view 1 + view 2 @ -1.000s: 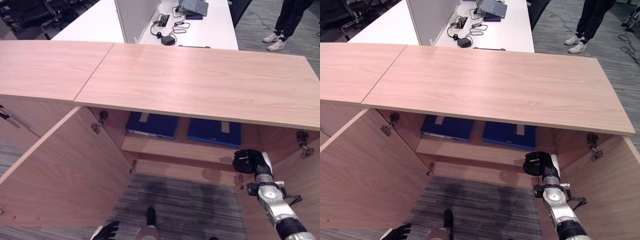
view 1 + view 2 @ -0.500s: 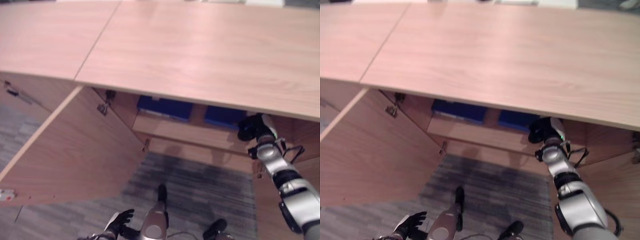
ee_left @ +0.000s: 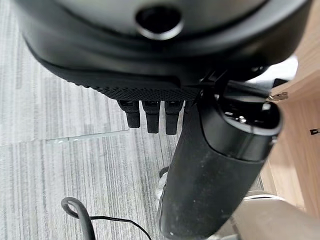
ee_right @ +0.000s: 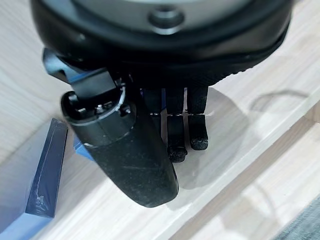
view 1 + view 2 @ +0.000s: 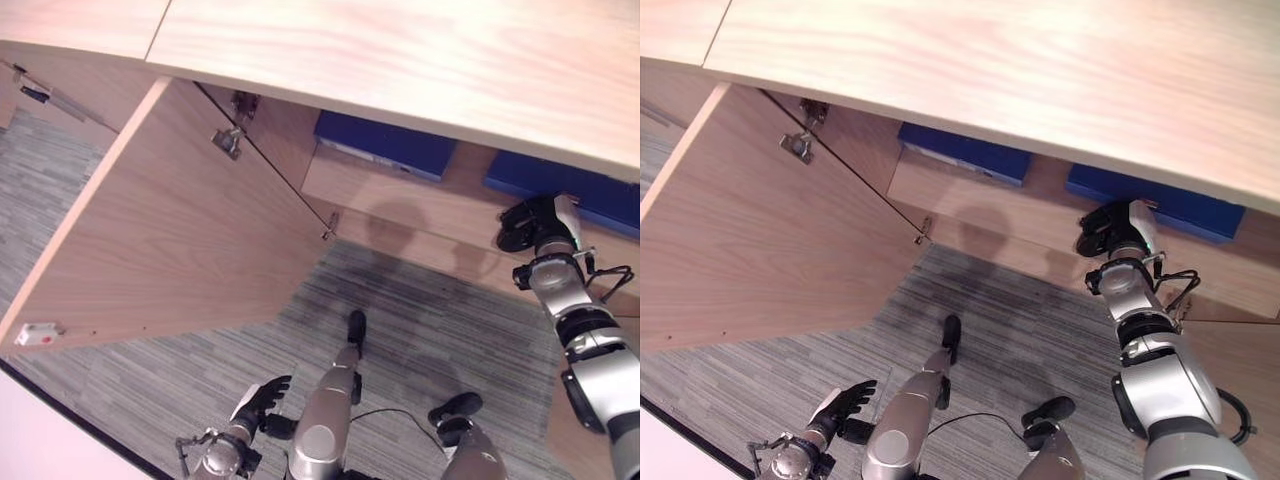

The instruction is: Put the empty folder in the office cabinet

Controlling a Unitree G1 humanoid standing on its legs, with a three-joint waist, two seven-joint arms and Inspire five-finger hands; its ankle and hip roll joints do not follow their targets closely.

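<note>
Two blue folders lie flat on the shelf (image 5: 420, 195) inside the open cabinet: one on the left (image 5: 385, 145), one on the right (image 5: 570, 185). My right hand (image 5: 528, 222) is at the shelf's front edge, just before the right folder, holding nothing. In the right wrist view its fingers (image 4: 176, 135) are curled closed over the shelf board, with a blue folder (image 4: 35, 175) lying beside the thumb. Down near the carpet my left hand (image 5: 262, 396) hangs open and empty, its fingers spread.
The cabinet's left door (image 5: 170, 230) stands swung wide open towards me. The wooden cabinet top (image 5: 400, 50) juts out over the shelf. Grey striped carpet (image 5: 420, 330) covers the floor in front of the cabinet.
The camera has tilted down towards the floor. My right hand has come down to the front of the right folder. The left hand stays low.
</note>
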